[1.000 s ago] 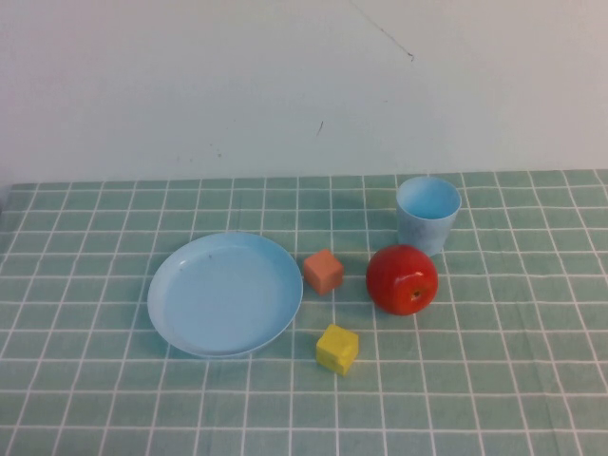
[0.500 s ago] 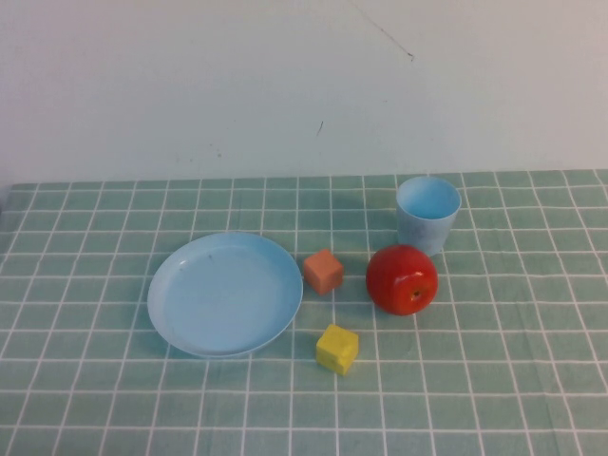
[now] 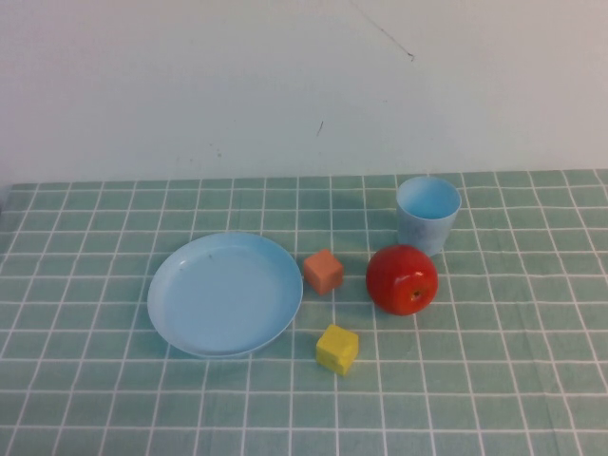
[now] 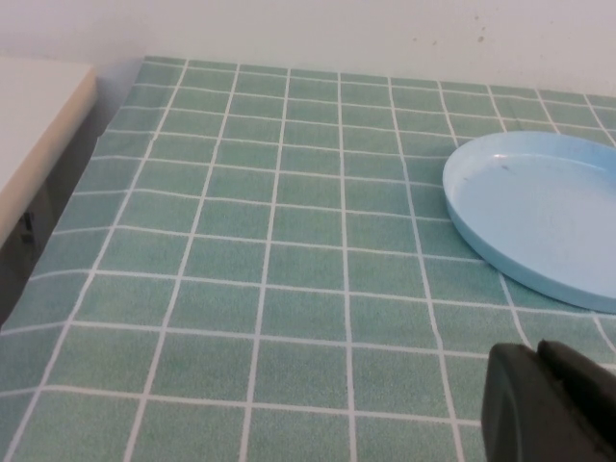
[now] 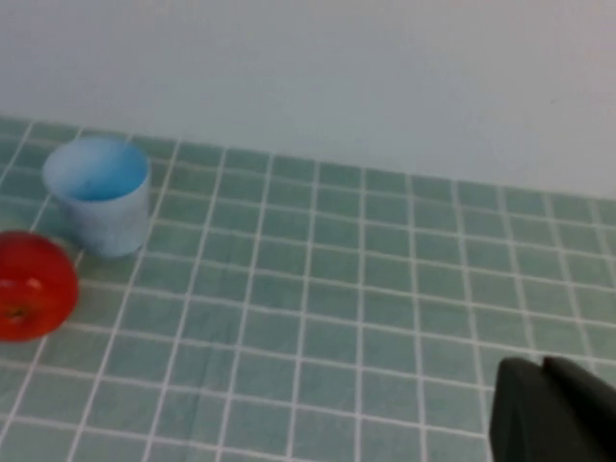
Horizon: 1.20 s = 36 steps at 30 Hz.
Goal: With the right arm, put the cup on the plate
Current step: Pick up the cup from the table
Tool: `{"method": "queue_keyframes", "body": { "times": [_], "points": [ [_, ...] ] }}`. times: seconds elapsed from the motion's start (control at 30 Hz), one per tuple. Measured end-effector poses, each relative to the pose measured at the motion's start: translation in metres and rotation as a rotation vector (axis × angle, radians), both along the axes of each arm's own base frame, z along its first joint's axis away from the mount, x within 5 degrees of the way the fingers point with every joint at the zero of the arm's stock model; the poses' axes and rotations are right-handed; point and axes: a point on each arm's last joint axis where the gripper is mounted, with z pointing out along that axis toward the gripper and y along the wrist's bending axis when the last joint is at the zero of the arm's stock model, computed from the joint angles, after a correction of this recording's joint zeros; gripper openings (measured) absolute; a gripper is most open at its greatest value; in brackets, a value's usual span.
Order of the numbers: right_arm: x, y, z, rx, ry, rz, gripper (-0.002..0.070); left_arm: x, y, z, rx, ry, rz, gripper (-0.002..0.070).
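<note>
Currently: cup (image 5: 97,195) upright, well apart from right end effector (image 5: 549,409) | plate (image 3: 225,294) bare

A: Item one?
B: Round, shallow light blue plastic plate (image 4: 539,217), lying flat on the green cloth with white grid lines (image 4: 269,289) that covers the table; part of it is cut off by the frame edge.

A: Item two?
B: Left hand (image 4: 551,404), black, in the near corner, its two fingers pressed together, apart from the plate.

A: Remainder?
B: Pale wall (image 4: 308,29) behind; cream-white board edge (image 4: 34,125) beside the table.
</note>
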Motion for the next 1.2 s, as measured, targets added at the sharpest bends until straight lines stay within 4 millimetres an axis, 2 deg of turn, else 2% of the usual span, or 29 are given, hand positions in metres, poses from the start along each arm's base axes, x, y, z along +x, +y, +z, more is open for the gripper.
{"method": "queue_keyframes", "body": {
  "times": [0.3,0.47,0.63,0.73,0.9,1.03,1.2],
  "points": [
    [0.075,0.021,-0.041,0.003,0.295,0.302,-0.0002,0.0,0.0,0.0,0.0,0.0,0.0,-0.0003],
    [0.121,0.027,-0.036,-0.005,0.421,0.417,-0.0002,0.0,0.0,0.0,0.0,0.0,0.0,-0.0003],
    [0.173,0.031,-0.025,0.026,0.469,0.481,0.0009,0.0,0.0,0.0,0.0,0.0,0.0,-0.0003],
    [0.202,0.035,-0.023,0.069,0.47,0.498,0.0075,0.0,0.0,0.0,0.0,0.0,0.0,-0.0003],
    [0.247,0.045,-0.032,0.172,0.497,0.561,0.0256,0.0,0.0,0.0,0.0,0.0,0.0,-0.0003],
    [0.278,0.06,-0.048,0.21,0.522,0.62,0.03,0.0,0.0,0.0,-0.001,0.0,0.0,-0.0003],
    [0.307,0.097,-0.068,0.15,0.572,0.661,0.031,0.0,0.0,0.0,-0.001,0.0,0.0,-0.0003]
  ]
}}
